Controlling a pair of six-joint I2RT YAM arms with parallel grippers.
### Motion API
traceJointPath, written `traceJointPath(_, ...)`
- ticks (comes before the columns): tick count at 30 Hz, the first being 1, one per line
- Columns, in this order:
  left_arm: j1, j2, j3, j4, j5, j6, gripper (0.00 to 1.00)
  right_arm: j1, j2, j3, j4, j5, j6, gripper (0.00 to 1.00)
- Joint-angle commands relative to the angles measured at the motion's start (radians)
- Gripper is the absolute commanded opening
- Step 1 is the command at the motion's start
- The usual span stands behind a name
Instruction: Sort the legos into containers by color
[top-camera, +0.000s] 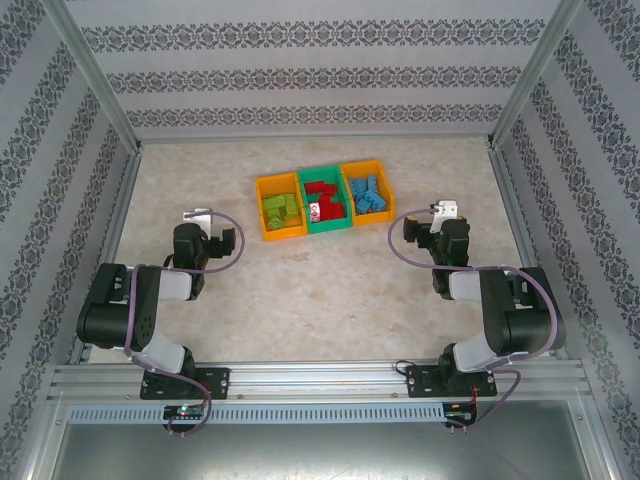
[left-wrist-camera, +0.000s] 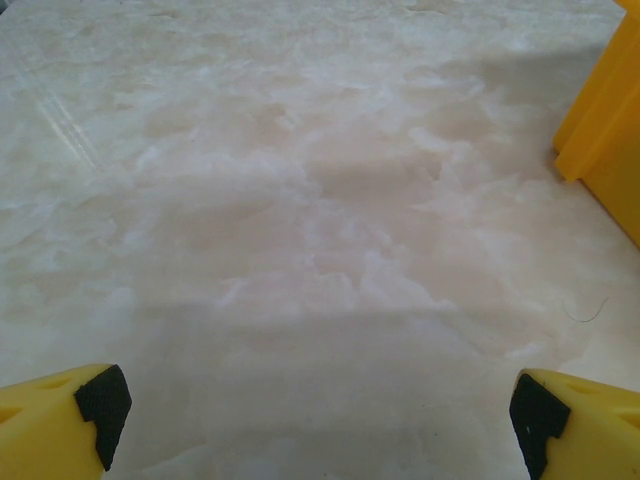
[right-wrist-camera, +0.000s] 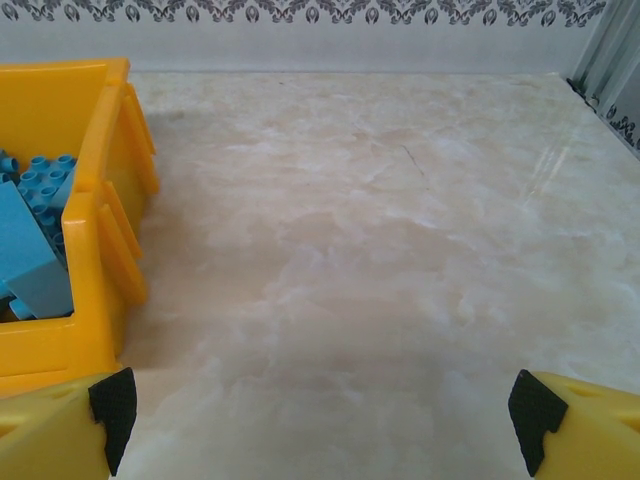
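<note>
Judging by the sorted piles, treat this as the closing check on a seemingly finished sort. Take the green bin (top-camera: 327, 228) as the anchor: find the red legos (top-camera: 325, 198) heaped inside it, the lime green legos (top-camera: 281, 207) in the left orange bin (top-camera: 260, 205) touching its left side, the light blue legos (top-camera: 368, 193) in the right orange bin (top-camera: 368, 216) touching its right side. Note the left gripper (left-wrist-camera: 320, 408) to the left of the green bin, past the left orange bin, jaws spread wide and pinching nothing; note the right gripper (right-wrist-camera: 322, 405) to the right of the green bin, past the right orange bin and near it, likewise spread wide and empty. To do the check well, scan the bare table (top-camera: 320, 290) on the near side of the green bin, then out to either side of it, for any stray brick; none apparent from above or from either wrist. Peer into each pile for a wrong colour; just a white-and-red patterned piece among the red legos visible on top, anything buried beyond telling. Hold both grippers wide and clear of the green bin's neighbours, avoiding any nudge to the row. On finding a stray, come down from above and release it low inside the matching bin.
</note>
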Motion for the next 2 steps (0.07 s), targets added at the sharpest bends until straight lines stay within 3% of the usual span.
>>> traceJointPath(1,0.014,0.003,0.013,0.057,0.013,-0.006,0.99,0.01,-0.003,-0.005,0.042,0.008,-0.013,0.98)
traceJointPath(2,0.014,0.004,0.013,0.057,0.013,-0.006,0.99,0.01,-0.003,-0.004,0.039,0.007,-0.012,0.98)
